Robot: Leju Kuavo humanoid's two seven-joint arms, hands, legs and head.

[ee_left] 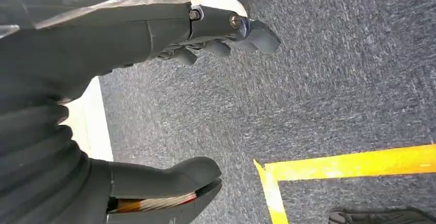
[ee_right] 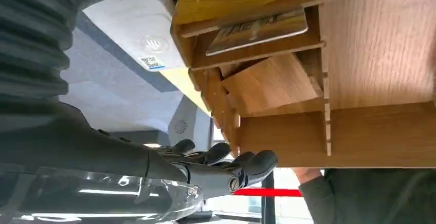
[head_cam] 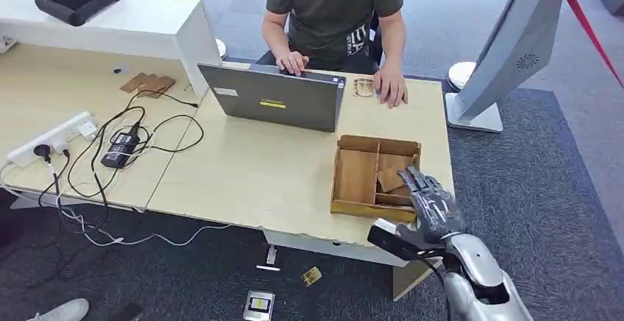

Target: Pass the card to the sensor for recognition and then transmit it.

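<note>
The left hand (ee_left: 205,34) hangs over grey carpet, fingers loosely apart, holding nothing. The grey laptop (head_cam: 274,99), with an unreadable yellow sticker, sits far left of the right hand (head_cam: 430,202). That hand hovers empty, fingers extended, over the divided wooden tray (head_cam: 355,176); a printed card (ee_right: 259,29) lies in a compartment just beyond its fingertips.

Worktop (head_cam: 257,166) lay bare between laptop (head_cam: 276,100) and wooden tray (head_cam: 353,207); right hand (head_cam: 430,203) hovered at tray's near-right corner.

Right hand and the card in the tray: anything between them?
Right wrist view: nothing lies between the right hand and the card; only the wooden tray's own dividers. The fingers are empty.
</note>
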